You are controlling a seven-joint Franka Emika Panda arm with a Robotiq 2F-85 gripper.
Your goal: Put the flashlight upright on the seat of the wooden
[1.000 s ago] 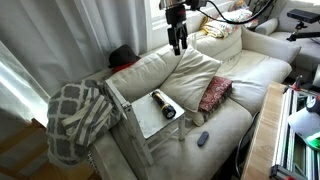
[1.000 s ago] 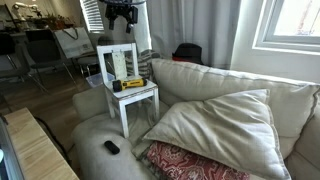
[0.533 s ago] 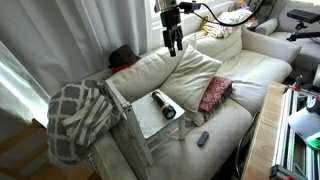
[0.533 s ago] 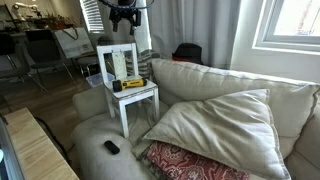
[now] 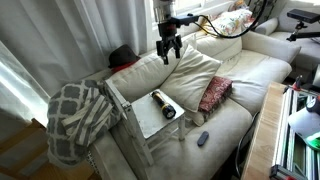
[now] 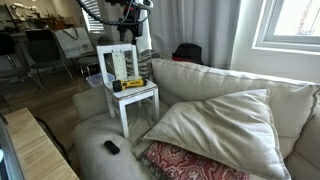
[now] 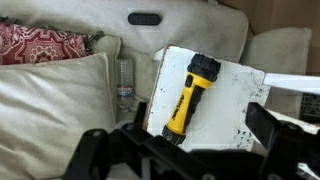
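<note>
Flashlight (image 7: 188,95) is seen lying on its side, diagonal across the seat (image 7: 235,85), not upright. Hand (image 5: 168,56) is held above the flashlight, with fingers spread wide and nothing gripped. A red patterned pillow (image 5: 214,93) and a small dark gadget (image 5: 203,138) are noted on the sofa. A checked blanket (image 5: 75,115) is draped beside the seat. Curtains (image 5: 60,40) are hung behind.

A wide beige fabric sofa (image 6: 230,85) with plump cushions fills the room. A red patterned pillow (image 5: 214,94) lies on it, and a grey-and-white lattice blanket (image 5: 75,115) is bunched at one end. Pale grey curtains (image 5: 60,40) hang behind. Daylight comes through a white-framed window (image 6: 290,25). Dark dining chairs (image 6: 45,55) stand farther off on the brown wooden floor (image 5: 18,150).
</note>
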